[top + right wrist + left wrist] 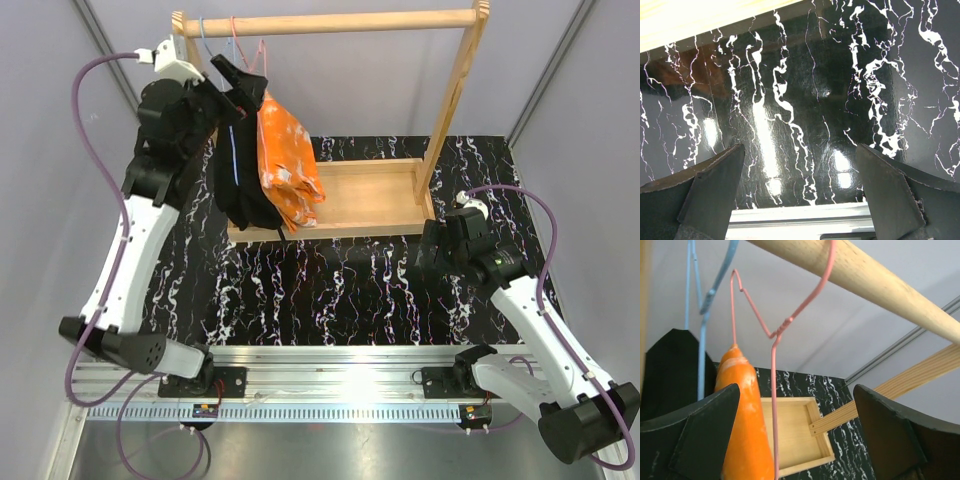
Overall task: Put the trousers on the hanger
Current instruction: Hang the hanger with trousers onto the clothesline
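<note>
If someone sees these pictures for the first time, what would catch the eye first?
The bright orange trousers hang on the pink hanger from the wooden rail at the back left, beside a black garment. The left gripper is up at rail height, open, right in front of that hanger. The right gripper hovers open, low over the black marbled table.

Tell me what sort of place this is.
Probably a robot test cell, not a home: two arms bolted to a metal rail, plain grey walls close around the table, and a small wooden rack set on it.
</note>
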`<state>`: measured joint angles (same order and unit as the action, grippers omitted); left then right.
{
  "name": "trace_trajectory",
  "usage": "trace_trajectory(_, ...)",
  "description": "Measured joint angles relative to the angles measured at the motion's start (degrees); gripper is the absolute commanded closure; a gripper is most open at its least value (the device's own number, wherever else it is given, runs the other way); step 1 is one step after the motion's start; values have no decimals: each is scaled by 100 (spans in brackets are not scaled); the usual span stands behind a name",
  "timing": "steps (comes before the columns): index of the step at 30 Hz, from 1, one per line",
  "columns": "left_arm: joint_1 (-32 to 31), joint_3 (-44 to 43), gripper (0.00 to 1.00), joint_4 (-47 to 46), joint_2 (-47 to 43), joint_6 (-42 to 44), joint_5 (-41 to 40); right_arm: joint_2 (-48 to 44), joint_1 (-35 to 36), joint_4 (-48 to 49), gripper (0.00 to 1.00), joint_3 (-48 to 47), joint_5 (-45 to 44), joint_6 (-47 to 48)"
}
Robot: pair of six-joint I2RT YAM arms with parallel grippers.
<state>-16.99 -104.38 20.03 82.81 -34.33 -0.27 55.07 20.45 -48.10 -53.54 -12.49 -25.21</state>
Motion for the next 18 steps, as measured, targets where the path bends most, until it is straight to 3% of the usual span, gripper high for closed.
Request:
trace_trajectory(11, -22, 1445, 1, 227, -1714, 1145, 28, -15, 0, 26, 0, 0, -22, 103)
trace_trajectory(18, -24, 2260, 1, 1034, -2269, 1648, -151, -15, 0, 28, 0, 0, -44, 111)
